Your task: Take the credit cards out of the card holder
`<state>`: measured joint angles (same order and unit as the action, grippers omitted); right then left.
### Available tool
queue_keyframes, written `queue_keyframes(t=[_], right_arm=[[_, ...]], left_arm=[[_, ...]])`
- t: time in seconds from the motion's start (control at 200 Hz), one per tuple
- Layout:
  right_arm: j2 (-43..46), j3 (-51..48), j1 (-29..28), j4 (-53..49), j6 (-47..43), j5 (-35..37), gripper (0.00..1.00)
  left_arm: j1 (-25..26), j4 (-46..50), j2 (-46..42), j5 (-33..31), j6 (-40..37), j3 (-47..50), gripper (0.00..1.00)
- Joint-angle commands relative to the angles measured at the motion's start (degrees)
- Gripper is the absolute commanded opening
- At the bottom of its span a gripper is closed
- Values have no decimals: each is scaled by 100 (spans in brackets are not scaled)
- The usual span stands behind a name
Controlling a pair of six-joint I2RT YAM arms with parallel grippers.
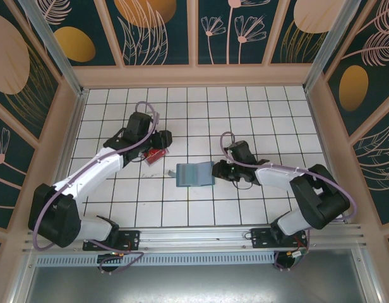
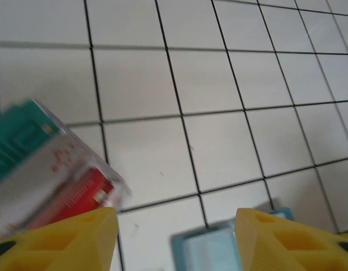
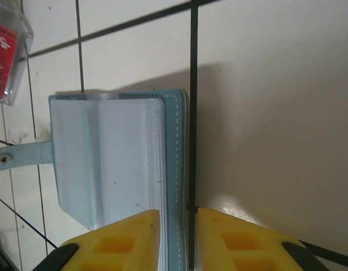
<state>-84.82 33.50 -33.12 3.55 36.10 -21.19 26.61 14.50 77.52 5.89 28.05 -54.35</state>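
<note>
The card holder lies open on the white tiles, pale blue-grey inside, and its corner also peeks in at the bottom of the left wrist view. My right gripper is closing on the card holder's stitched right edge; from above it sits at that edge. The credit cards, red and teal in a clear sleeve, lie on the tiles just left of my left gripper, which is open with nothing between its fingers. From above, the cards lie below the left gripper.
A snap strap sticks out from the holder's left side. The red cards' corner lies beyond it. Wooden walls ring the tiled floor, with open tiles at the back and to the right.
</note>
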Motion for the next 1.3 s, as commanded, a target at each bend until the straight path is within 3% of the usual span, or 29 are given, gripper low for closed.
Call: queue_keyframes(t=[0.0,0.14,0.48,1.296], right_arm=[[-136,200,-102,-15,-17,63,25],[-273,219,-139,-11,-14,62,20],[-475,96,-203,102,112,88,5],[-430,22,-282,163,214,126,3]], left_arm=[[-2,-430,-77,644,975,389,57],[137,-670,-60,885,1353,741,52],[883,-984,512,774,1907,1172,41],[1175,-905,1452,604,1991,1130,38]])
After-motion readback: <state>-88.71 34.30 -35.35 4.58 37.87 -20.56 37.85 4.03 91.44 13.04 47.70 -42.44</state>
